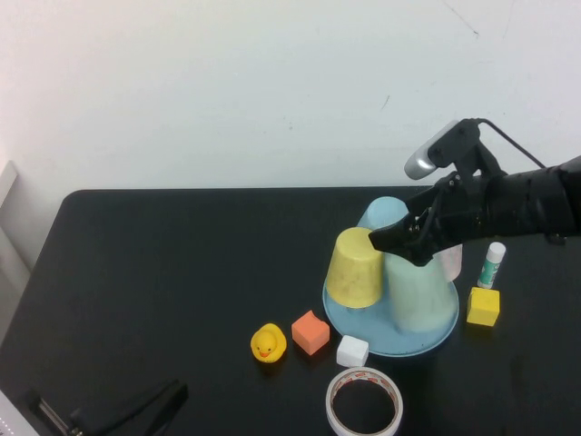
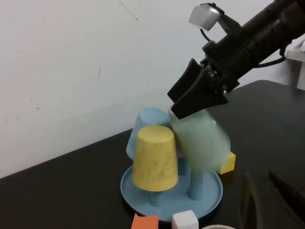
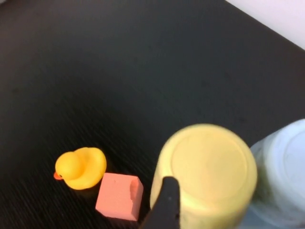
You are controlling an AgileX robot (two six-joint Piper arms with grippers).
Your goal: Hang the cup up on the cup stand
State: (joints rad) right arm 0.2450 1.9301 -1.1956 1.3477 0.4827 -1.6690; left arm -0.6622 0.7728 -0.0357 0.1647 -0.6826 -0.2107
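Observation:
The mint-green cup (image 1: 422,292) stands upside down on the right side of the light blue cup stand (image 1: 377,349). It is blurred in the left wrist view (image 2: 202,143), over a blue peg. My right gripper (image 1: 397,243) is right at the cup's upturned bottom, fingers wide apart and not closed on it; it also shows in the left wrist view (image 2: 193,101). One of its fingers (image 3: 165,202) shows beside the yellow cup (image 3: 209,171). My left gripper (image 1: 136,411) rests closed and empty at the table's near left edge, far from the stand.
A yellow cup (image 1: 354,268) and a light blue cup (image 1: 386,214) hang upside down on other pegs. A rubber duck (image 1: 268,343), orange cube (image 1: 310,331), white cube (image 1: 352,351) and tape roll (image 1: 365,402) lie in front; a yellow cube (image 1: 483,306) and glue stick (image 1: 492,264) lie right.

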